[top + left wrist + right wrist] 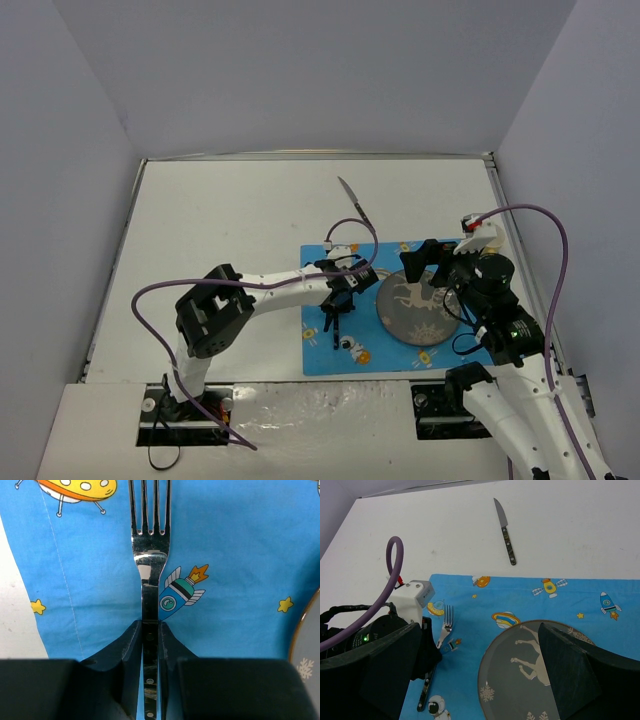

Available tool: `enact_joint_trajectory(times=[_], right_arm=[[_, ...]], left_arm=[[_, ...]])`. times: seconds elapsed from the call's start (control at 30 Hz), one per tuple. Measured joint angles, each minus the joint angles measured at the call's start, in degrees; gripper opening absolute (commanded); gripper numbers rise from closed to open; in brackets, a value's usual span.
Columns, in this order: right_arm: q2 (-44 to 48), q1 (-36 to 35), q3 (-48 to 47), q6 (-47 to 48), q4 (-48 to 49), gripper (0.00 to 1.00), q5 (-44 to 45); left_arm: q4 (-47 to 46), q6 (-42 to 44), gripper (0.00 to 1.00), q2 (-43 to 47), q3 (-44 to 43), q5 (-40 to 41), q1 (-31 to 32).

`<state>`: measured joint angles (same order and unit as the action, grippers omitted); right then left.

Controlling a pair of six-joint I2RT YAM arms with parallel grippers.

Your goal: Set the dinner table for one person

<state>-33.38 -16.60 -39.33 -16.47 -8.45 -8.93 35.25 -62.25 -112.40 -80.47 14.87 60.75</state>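
1. Dinner table (230,220), a large matte-white tabletop with a grey rim, underlies everything; the setting looks roughly half done.
2. Left gripper (150,630) is clamped on the steel fork's (150,555) handle at the blue cartoon-print cloth placemat's (240,555) left side.
3. Right gripper (480,630) gapes empty above the placemat's right side.
4. Round grey reindeer-print plate (520,660) rests on the placemat, bare.
5. Dark-handled knife (505,530) lies beyond the placemat's far edge, unplaced.

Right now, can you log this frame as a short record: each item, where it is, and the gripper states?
left gripper: shut on the fork's handle
fork: over the placemat's left part, tines pointing away from the arms; contact with the cloth unclear
placemat: blue cartoon-print cloth
plate: grey, on the placemat, right of the fork
right gripper: open, above the plate, holding nothing
knife: on the bare dinner table, beyond the placemat
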Motion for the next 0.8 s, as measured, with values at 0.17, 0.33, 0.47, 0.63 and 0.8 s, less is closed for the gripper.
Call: enact_joint_trajectory(times=[0.17, 0.33, 0.47, 0.63, 0.8], right_arm=[[-0.31, 0.0, 0.0, -0.02, -0.02, 1.0, 0.0], [-0.29, 0.0, 0.0, -0.02, -0.02, 1.0, 0.0], [-0.29, 0.0, 0.0, -0.02, -0.02, 1.0, 0.0], [-0.32, 0.0, 0.0, 0.0, -0.02, 1.0, 0.0], [-1.54, 0.0, -0.02, 0.04, 0.0, 1.0, 0.0]], left_arm=[[0.08, -2.39, 0.0, 0.02, 0.82, 0.04, 0.0], [0.4, -3.48, 0.03, 0.11, 0.83, 0.2, 0.0], [0.44, -3.95, 0.21, 0.11, 0.84, 0.04, 0.0], [-0.07, -4.47, 0.39, 0.39, 1.4, 0.07, 0.0], [0.74, -4.37, 0.56, 2.15, 2.32, 0.83, 0.0]])
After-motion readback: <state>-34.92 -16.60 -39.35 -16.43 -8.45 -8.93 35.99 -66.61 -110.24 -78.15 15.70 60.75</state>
